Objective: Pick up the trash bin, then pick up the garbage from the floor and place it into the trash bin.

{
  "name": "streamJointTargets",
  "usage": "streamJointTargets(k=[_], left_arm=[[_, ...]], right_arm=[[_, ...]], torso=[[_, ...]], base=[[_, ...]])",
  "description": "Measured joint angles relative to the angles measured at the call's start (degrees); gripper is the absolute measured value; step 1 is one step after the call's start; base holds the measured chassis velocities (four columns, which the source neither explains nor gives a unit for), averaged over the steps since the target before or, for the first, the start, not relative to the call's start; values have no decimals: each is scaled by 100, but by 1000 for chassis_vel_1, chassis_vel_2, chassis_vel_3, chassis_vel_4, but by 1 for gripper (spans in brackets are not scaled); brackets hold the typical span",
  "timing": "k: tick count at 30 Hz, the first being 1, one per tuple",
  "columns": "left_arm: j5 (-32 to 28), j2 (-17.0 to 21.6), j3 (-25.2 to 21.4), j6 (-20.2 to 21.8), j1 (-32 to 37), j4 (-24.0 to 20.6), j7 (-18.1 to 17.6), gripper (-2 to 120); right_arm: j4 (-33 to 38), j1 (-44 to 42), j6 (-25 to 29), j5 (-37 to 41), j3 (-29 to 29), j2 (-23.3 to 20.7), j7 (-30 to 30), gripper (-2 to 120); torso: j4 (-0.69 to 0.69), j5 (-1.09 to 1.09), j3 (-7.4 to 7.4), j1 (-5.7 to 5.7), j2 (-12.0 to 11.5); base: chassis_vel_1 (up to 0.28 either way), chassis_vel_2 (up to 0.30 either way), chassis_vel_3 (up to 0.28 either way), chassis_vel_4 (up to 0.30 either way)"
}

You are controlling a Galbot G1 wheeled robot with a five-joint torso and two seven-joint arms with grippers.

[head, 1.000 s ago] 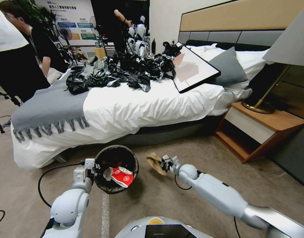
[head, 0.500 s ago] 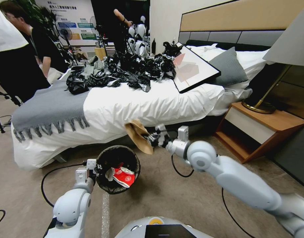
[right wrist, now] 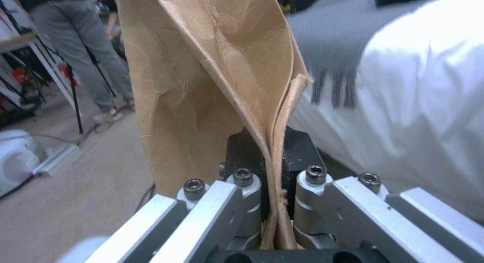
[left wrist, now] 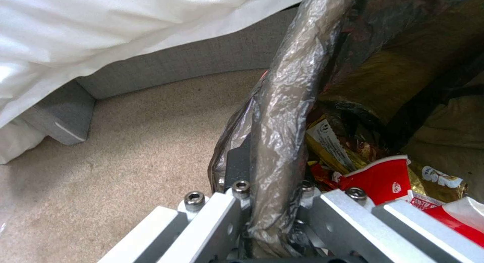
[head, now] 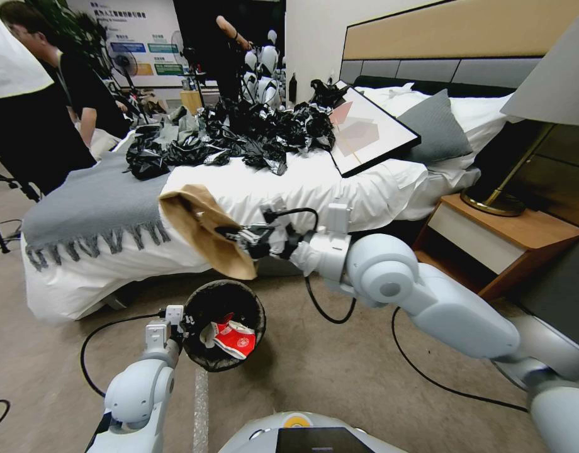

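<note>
Two grippers are at work, each one clamped on something. The left gripper (head: pixel 179 322) sits low, just in front of the robot's body, and pinches the rim of the trash bin (head: pixel 221 289), its fingers (left wrist: pixel 237 168) pressed together on the black liner bag (left wrist: pixel 282 115) folded over that rim. The bin hangs a little above the carpet (head: pixel 314 371), just in front of the bed (head: pixel 239 201), with its mouth open upward. Inside it lie red-and-white packets (head: pixel 234 335) and, seen from the left wrist, a yellow wrapper (left wrist: pixel 328 142) against the dark liner.

The right gripper (head: pixel 238 234) reaches out from the right side across the middle of the head view and holds a brown paper bag (head: pixel 201 229). Its fingers (right wrist: pixel 247 183) are closed tight on one folded edge of the bag (the right wrist view shows the paper creased between them). The bag is flat and wrinkled and stands out from the gripper toward the robot's left, in the air, higher than the bin and in front of the white bed sheet. Its lower corner comes close above the far edge of the bin's rim, apart from it.

On the bed, well behind, lie a heap of shiny black plastic bags (head: pixel 239 135), a grey blanket (head: pixel 94 207) and a framed picture (head: pixel 368 132). A wooden nightstand (head: pixel 497 245) stands to the right.
</note>
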Motion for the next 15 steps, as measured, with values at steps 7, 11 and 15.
streamJointTargets(k=[7,11,15], left_arm=[[-30,76,-66,0,21,-100,2,0],[-56,107,-94,0,25,-124,1,0],[-67,106,-94,0,22,-146,2,0]], right_arm=[[-607,-450,-8,-715,-409,60,-192,1],[-921,-647,8,-980,-570,119,-255,1],[-1222,-846,48,-1200,-668,170,-292,1]], torso=[[-1,1,0,0,0],[0,1,0,0,0],[-1,1,0,0,0]], base=[[0,0,0,0],[0,0,0,0],[0,0,0,0]])
